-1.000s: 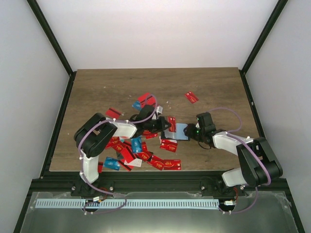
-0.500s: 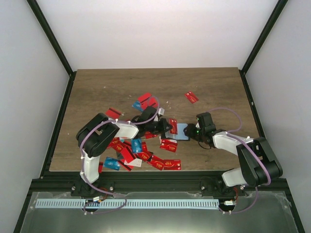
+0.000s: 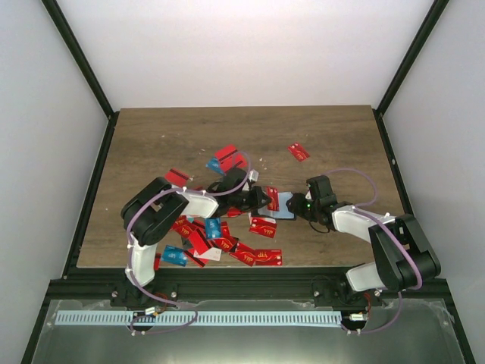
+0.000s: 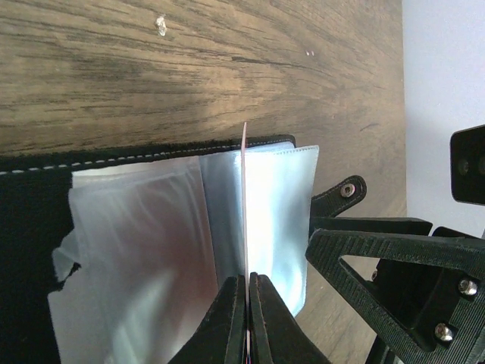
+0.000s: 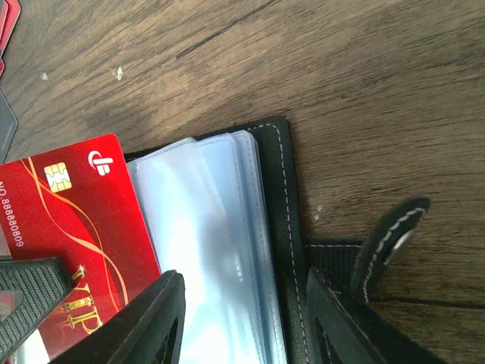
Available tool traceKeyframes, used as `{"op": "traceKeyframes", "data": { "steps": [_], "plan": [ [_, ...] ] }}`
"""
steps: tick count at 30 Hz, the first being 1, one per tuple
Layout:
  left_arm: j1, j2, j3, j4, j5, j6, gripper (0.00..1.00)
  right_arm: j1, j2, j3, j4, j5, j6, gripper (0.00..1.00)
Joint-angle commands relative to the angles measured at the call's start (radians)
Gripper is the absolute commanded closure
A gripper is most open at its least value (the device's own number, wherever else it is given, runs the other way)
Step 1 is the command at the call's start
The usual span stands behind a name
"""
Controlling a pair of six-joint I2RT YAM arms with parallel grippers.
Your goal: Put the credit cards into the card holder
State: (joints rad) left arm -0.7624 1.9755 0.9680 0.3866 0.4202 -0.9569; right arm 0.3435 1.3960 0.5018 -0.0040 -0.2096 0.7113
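Left wrist cam: left gripper (image 4: 248,287) jaws pinched tight on a red credit card (image 4: 245,189), seen edge-on and upright, over the clear sleeves (image 4: 136,227) of the open card holder (image 4: 34,205). Opposite, right gripper (image 5: 242,326) jaws sit part-way apart astride holder's strap-side edge; real clamp or just bracing, can't tell. Step: inserting the card. Next, prob.: line edge w/ a sleeve mouth, slide in, let go. Many loose cards (image 3: 198,236) wait on table (image 3: 151,136), so task looks early.
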Motion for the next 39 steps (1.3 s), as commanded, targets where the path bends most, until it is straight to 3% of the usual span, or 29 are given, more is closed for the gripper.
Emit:
{"op": "traceKeyframes", "data": {
  "steps": [1, 9, 18, 39],
  "plan": [
    [-0.014, -0.001, -0.029, 0.041, -0.010, -0.049, 0.96, 0.006, 0.023, -0.029, -0.056, -0.044, -0.003, 0.54],
    [-0.017, -0.046, -0.125, 0.136, -0.079, -0.140, 0.96, 0.006, 0.019, -0.034, -0.048, -0.054, 0.002, 0.54],
    [-0.019, -0.038, -0.132, 0.154, -0.088, -0.159, 0.96, 0.006, 0.003, -0.037, -0.058, -0.049, -0.003, 0.53],
    [-0.084, -0.028, -0.070, 0.029, -0.186, -0.082, 0.96, 0.005, 0.011, -0.026, -0.059, -0.057, -0.006, 0.53]
  ]
}}
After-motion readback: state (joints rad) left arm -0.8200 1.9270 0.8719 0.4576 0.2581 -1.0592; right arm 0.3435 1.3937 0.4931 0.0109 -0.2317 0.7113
